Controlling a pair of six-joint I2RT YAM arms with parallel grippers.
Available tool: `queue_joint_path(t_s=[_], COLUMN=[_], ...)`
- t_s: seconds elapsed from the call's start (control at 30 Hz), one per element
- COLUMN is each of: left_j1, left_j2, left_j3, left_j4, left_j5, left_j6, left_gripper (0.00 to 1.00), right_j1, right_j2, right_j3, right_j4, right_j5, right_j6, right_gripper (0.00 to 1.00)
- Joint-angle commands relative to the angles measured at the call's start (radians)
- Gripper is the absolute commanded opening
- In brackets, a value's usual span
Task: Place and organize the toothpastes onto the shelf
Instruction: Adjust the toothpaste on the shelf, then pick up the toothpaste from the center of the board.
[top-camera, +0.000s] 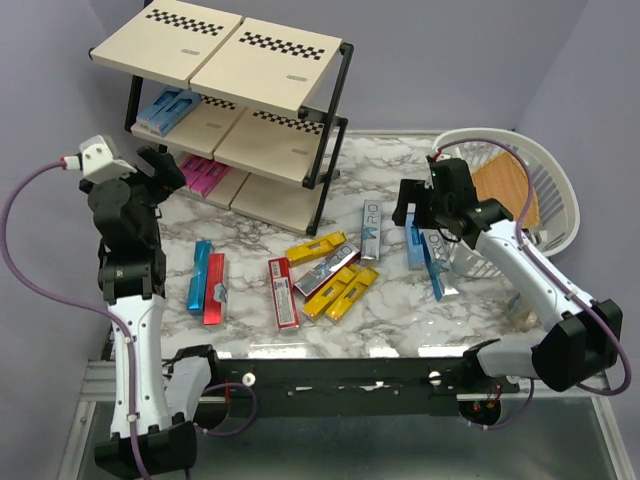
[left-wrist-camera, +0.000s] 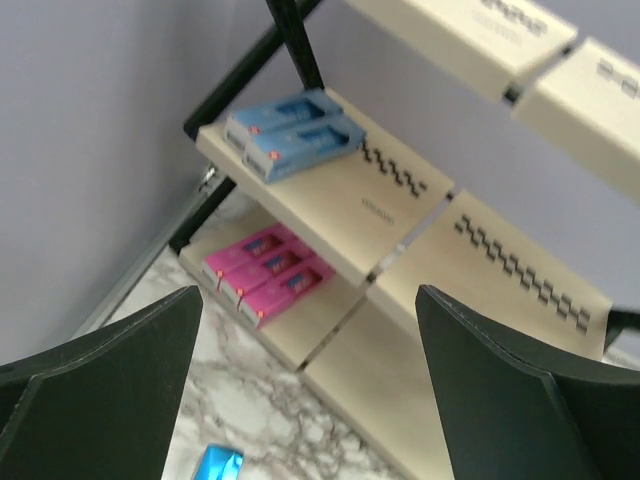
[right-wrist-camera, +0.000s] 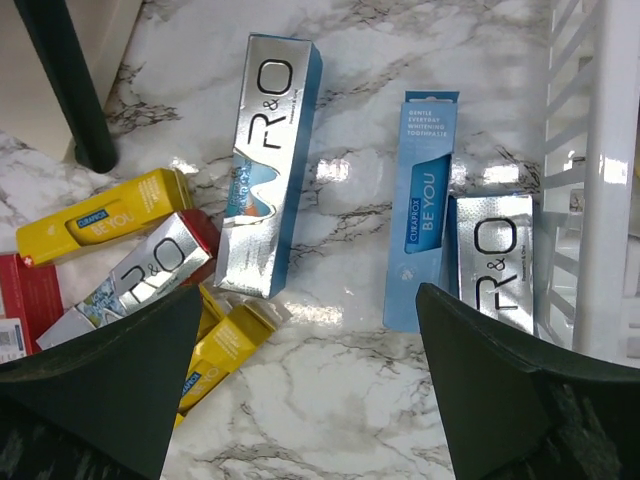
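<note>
Toothpastes (right-wrist-camera: 268, 165) beneath right hand (right-wrist-camera: 308, 292), shelf (left-wrist-camera: 400, 215) before left hand (left-wrist-camera: 308, 295)

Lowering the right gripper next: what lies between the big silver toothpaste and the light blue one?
Only bare marble separates the silver toothpaste and the light blue toothpaste, per the right wrist view.

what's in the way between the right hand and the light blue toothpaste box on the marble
Nothing visible: the open right hand hangs over the light blue box, whose top face is bare. A silver box lies against its edge on the side of the white basket, which may crowd a finger there.
</note>
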Motion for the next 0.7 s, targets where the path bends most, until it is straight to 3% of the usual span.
queue_joint_path(t_s=[0.0,0.27,0.53,0.67], left_j1=[-0.08,-0.167,-0.25,-0.307], left_j2=[-0.134,-0.342,-0.421,-0.451], left_j3=[-0.136,-0.366,-0.527,-0.584], left_j4=[-0.019,-0.071,-0.042,-0.01], left_j5=[-0.012,-0.017,0.017,-0.032], left_j6=[0.153,0.185,0.277,0.311], left_gripper=[0.99,0.99,0.99,0.99], right_j1=[-0.005,-0.005,-0.005,-0.02], right_j2=[0.105,0.343,0.584,0.661], right_j3=[0.1,0.261,0.403,0.459], right_j4=[-0.113,-0.121,-0.1,-0.093], right_j5=[0.062,0.111,0.286,0.318], right_j6=[0.024,-0.004,-0.059,-0.094], right_gripper=[0.95,0.93,0.88,0.86])
